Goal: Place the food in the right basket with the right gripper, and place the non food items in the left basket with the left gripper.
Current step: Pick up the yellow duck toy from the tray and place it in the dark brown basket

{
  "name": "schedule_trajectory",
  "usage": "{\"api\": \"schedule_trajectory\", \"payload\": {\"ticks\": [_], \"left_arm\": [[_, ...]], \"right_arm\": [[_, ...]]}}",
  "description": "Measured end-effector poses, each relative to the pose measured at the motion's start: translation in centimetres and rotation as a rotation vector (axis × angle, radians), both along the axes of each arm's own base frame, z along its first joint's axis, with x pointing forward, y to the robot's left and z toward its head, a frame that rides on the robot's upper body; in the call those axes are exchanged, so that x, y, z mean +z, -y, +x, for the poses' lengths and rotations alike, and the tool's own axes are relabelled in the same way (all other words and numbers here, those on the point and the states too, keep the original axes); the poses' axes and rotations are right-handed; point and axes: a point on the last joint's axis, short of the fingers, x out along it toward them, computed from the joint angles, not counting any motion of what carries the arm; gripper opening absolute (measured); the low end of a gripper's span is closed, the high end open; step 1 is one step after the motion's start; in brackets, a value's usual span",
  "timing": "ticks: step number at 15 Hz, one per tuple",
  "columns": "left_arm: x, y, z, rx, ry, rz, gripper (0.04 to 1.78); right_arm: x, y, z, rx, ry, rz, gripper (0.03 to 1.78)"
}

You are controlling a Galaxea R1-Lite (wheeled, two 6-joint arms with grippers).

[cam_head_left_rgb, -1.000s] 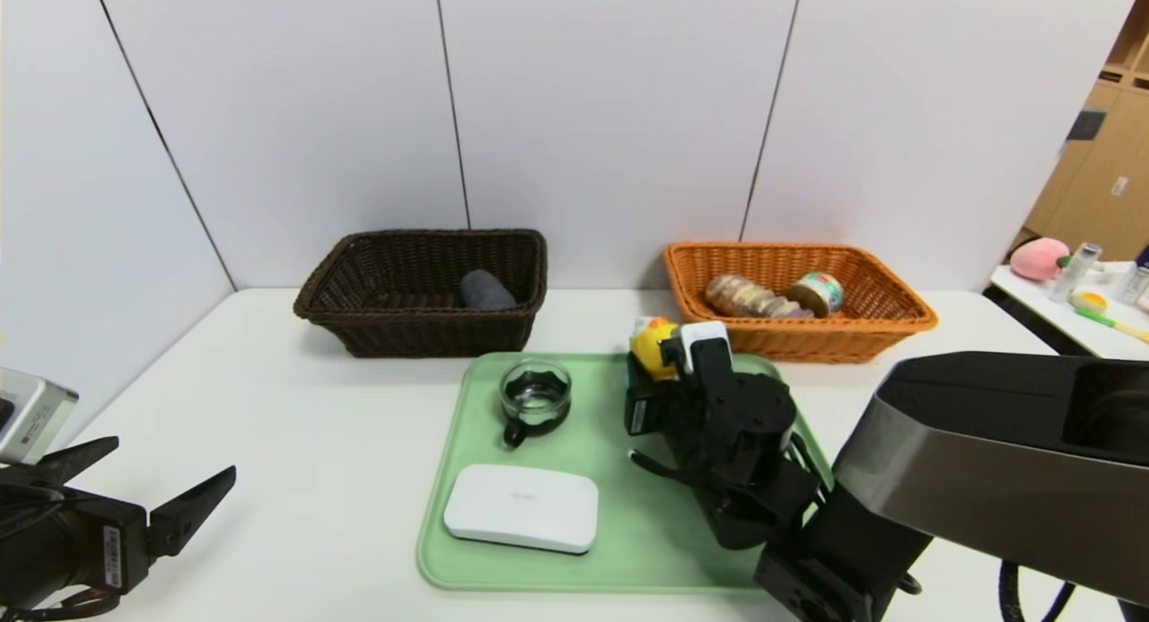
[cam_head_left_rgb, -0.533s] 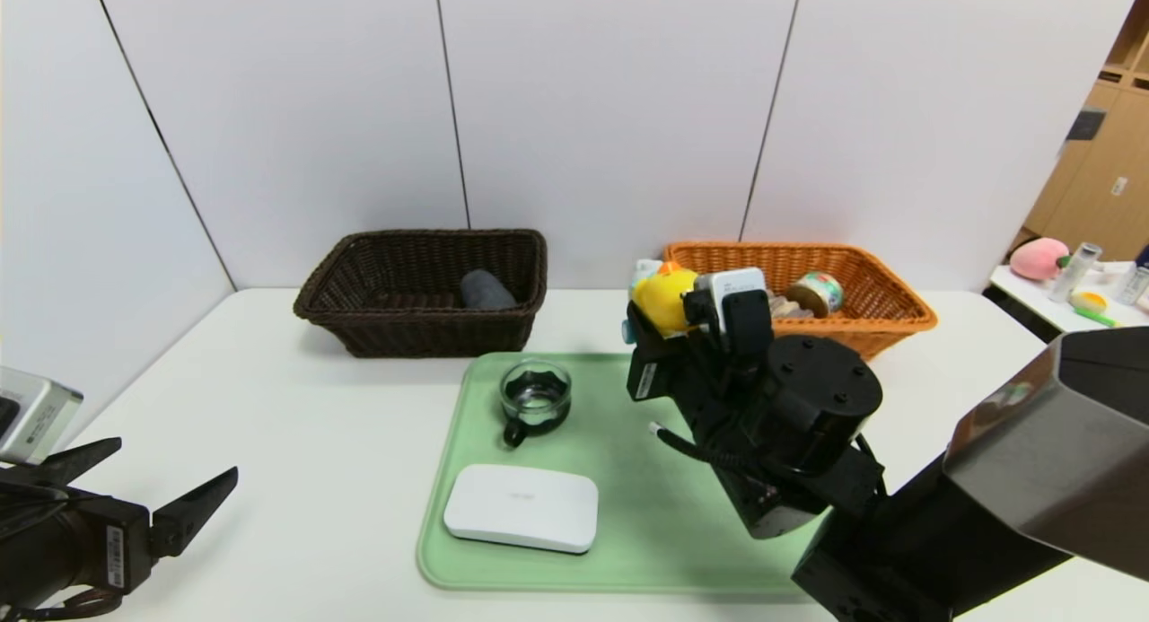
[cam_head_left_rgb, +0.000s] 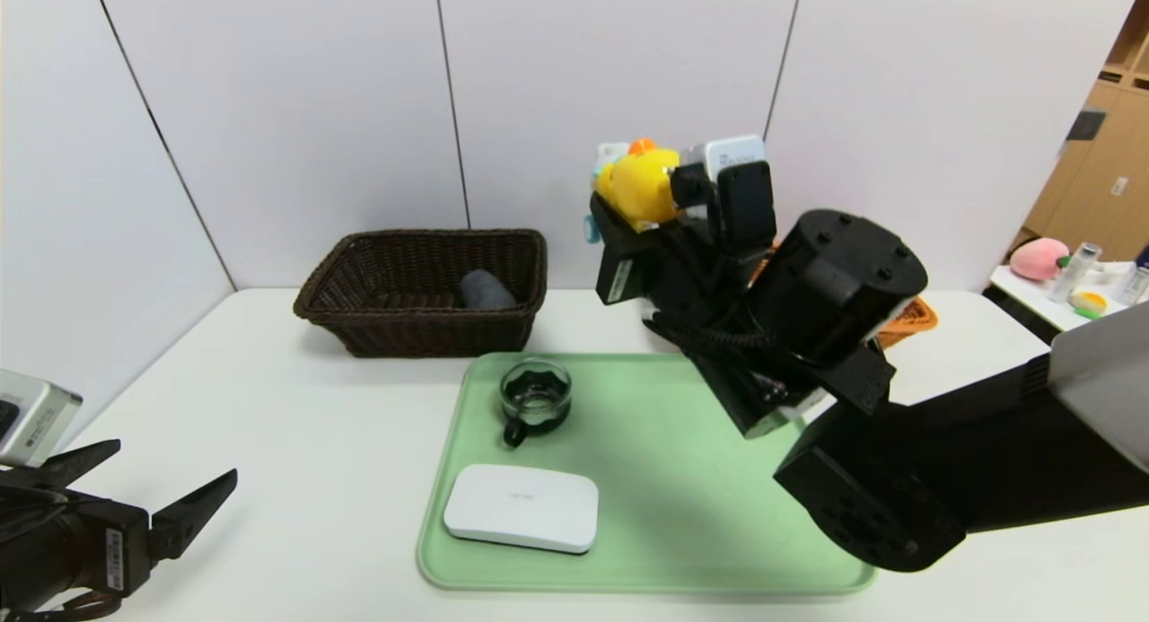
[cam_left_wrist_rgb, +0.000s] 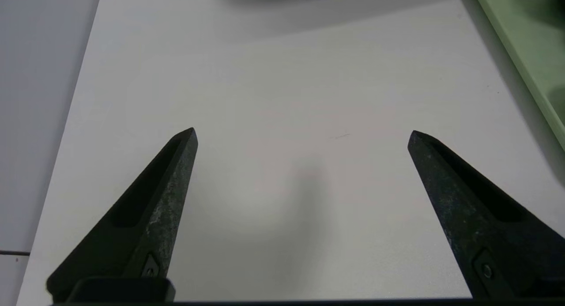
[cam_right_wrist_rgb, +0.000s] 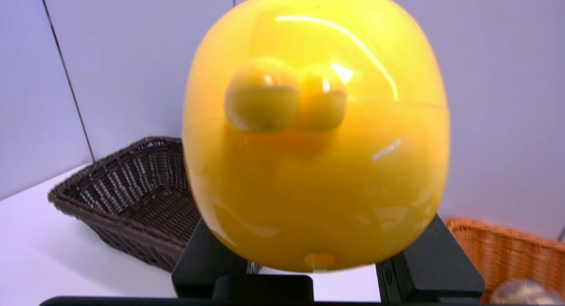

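One yellow duck toy [cam_head_left_rgb: 639, 184] sits clamped between the fingers of the right gripper [cam_head_left_rgb: 633, 214], raised into the upper centre of the head view, well above the table [cam_head_left_rgb: 296, 424]. In the right wrist view we see the duck [cam_right_wrist_rgb: 315, 129] filling most of the frame, with black fingers [cam_right_wrist_rgb: 435, 257] pressed against its lower sides.

Below and to the left of the duck we find the dark brown basket [cam_head_left_rgb: 422, 290] against the wall, a rolled grey cloth [cam_head_left_rgb: 485, 290] lying in its right end. The right arm crosses the right half of the head view and hides nearly all of the orange basket [cam_head_left_rgb: 911, 317]; only a corner shows past the wrist, and its contents cannot be made out there. The right wrist view shows a part of that orange basket [cam_right_wrist_rgb: 503, 253] at lower right.

At lower centre lies the green tray [cam_head_left_rgb: 664, 478], carrying a small glass cup [cam_head_left_rgb: 535, 396] with a black handle near its far left corner and a flat white box [cam_head_left_rgb: 521, 507] at its near left.

The left gripper [cam_head_left_rgb: 144, 487] rests at the lower left of the head view, its fingers [cam_left_wrist_rgb: 163, 200] spread wide over bare table, holding nothing.
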Motion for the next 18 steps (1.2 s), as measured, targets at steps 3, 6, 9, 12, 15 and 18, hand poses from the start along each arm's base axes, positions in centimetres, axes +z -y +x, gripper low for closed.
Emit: {"api": "schedule_trajectory", "payload": {"ticks": [3, 6, 9, 12, 15, 18], "left_arm": [[0.1, 0.0, -0.1, 0.0, 0.01, 0.0, 1.69], [0.2, 0.0, -0.2, -0.001, 0.014, 0.001, 1.69], [0.3, 0.0, -0.3, -0.002, 0.021, 0.002, 1.69], [0.4, 0.0, -0.4, -0.002, 0.03, 0.001, 1.69], [0.4, 0.0, -0.4, -0.001, 0.033, -0.001, 1.69], [0.5, 0.0, -0.4, 0.0, 0.036, -0.002, 1.69]], "right_arm": [[2.1, -1.7, 0.8, 0.058, -0.067, -0.084, 0.69], [3.4, -3.9, 1.8, 0.113, -0.134, -0.131, 0.69], [3.6, -6.7, 3.5, 0.14, -0.151, -0.138, 0.69], [2.3, -9.5, 5.3, 0.151, -0.148, -0.149, 0.69], [0.9, -11.5, 6.7, 0.148, -0.127, -0.156, 0.69], [-1.4, -12.4, 7.9, 0.141, -0.141, -0.184, 0.69]]}}
